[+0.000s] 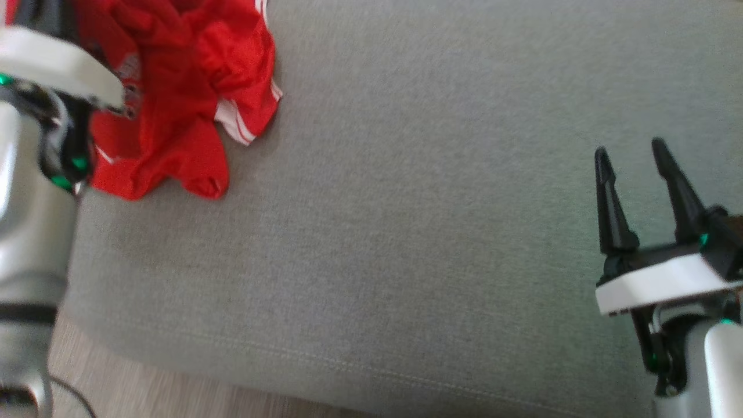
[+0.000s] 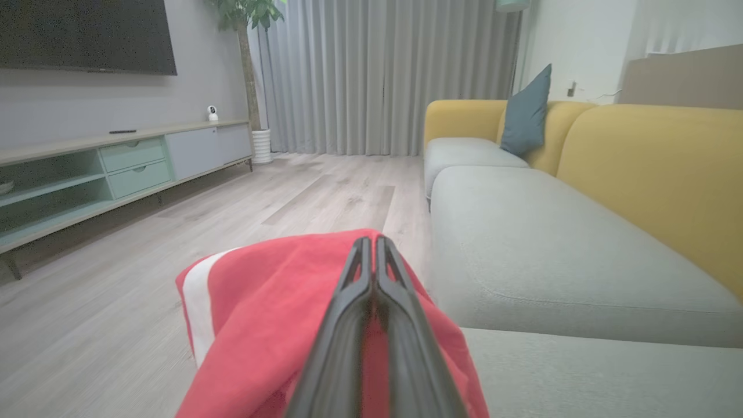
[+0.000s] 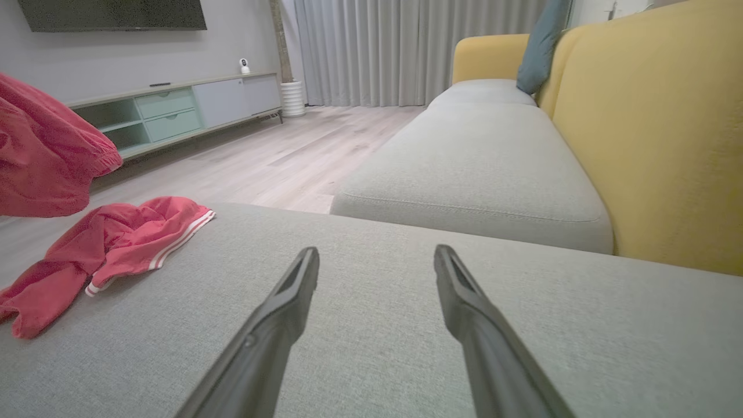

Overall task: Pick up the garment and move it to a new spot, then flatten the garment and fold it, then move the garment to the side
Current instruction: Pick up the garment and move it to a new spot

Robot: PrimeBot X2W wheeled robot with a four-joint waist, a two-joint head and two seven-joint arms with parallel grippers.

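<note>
The garment (image 1: 174,87), red with white stripes, is seen crumpled at the left end of the grey seat (image 1: 406,203), close to the edge that borders the wooden floor (image 1: 145,395). Part of it is covered in the head view by the pale left arm.

The left gripper (image 2: 371,241) is clamped on the garment: its fingers are pressed together at the tips, red cloth is caught between them lower down, and more cloth is draped to both sides. In the right wrist view one bunch of the garment (image 3: 116,244) is seen raised at the upper left, while the rest lies on the seat, one striped hem turned toward the middle of the seat.

The right gripper (image 1: 629,147) is held above the bare seat, well apart from the garment. Its jaws are spread wide and nothing is held between them.

Beyond the seat, a yellow backrest (image 3: 667,128), a blue pillow (image 2: 525,110), a low cabinet (image 2: 127,168) and grey curtains (image 2: 377,69) are visible.
</note>
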